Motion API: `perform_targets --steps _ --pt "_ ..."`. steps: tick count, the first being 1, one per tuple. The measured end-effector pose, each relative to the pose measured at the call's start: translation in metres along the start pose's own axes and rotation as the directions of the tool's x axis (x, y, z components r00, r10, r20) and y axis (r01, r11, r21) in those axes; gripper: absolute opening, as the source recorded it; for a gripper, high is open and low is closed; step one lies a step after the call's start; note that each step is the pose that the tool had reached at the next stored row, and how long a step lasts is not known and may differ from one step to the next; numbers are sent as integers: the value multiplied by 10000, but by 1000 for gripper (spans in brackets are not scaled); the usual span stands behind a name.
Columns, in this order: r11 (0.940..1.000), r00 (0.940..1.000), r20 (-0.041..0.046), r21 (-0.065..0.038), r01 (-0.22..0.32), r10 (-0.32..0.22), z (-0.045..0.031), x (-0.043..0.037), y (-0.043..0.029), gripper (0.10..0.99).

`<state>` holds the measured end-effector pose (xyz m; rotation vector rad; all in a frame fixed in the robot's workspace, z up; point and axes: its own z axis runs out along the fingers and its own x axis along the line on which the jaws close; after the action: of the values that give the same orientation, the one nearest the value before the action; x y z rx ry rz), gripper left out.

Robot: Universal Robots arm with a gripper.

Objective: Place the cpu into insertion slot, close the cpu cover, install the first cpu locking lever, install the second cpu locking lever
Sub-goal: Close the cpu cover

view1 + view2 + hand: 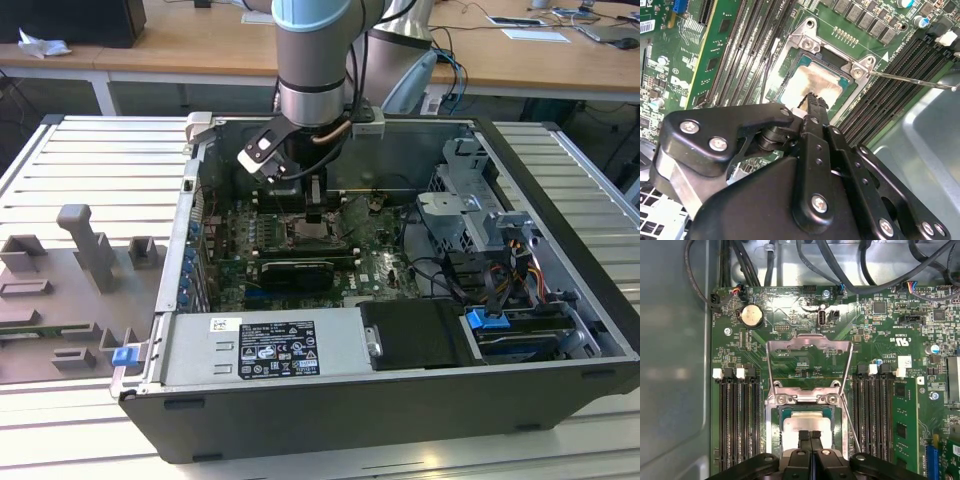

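Setting: robotics laboratory or test workshop, probably inside an office-type room.
Evidence: industrial robot arm [315, 60] reaching down over a ribbed aluminium surface [60, 160]; opened desktop computer case [400, 400] lying on it, circuit boards exposed; grey moulded fixture blocks [85, 240] alongside; wooden desks [200, 45] behind, carrying cables [452, 62] and papers [535, 33].

Exterior view high over the case [300, 425]; both wrist views close above the insertion slot [807, 61] [790, 411].
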<state>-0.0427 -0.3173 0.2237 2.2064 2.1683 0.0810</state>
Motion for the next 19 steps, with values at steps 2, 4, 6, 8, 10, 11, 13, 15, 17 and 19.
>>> perform_targets --steps 2,4,6,8,10,11,13,15,17,19 --pt "10000 10000 -2 -1 -1 1 -6 0 1 106" --pt "10000 10000 -1 0 0 0 -10 0 1 106" --pt "10000 10000 0 0 0 0 -27 0 2 106" --pt "10000 10000 0 0 0 0 -34 0 2 106" --pt "10000 10000 -1 0 -1 1 -44 0 3 106" --pt "10000 10000 0 0 0 0 -46 0 3 106" --pt "10000 10000 1 1 -1 1 -59 0 4 106" --pt "10000 10000 0 1 -1 1 -68 0 5 106" --pt "10000 10000 0 1 0 0 -81 0 6 106" --pt "10000 10000 0 0 0 0 -89 0 6 106"
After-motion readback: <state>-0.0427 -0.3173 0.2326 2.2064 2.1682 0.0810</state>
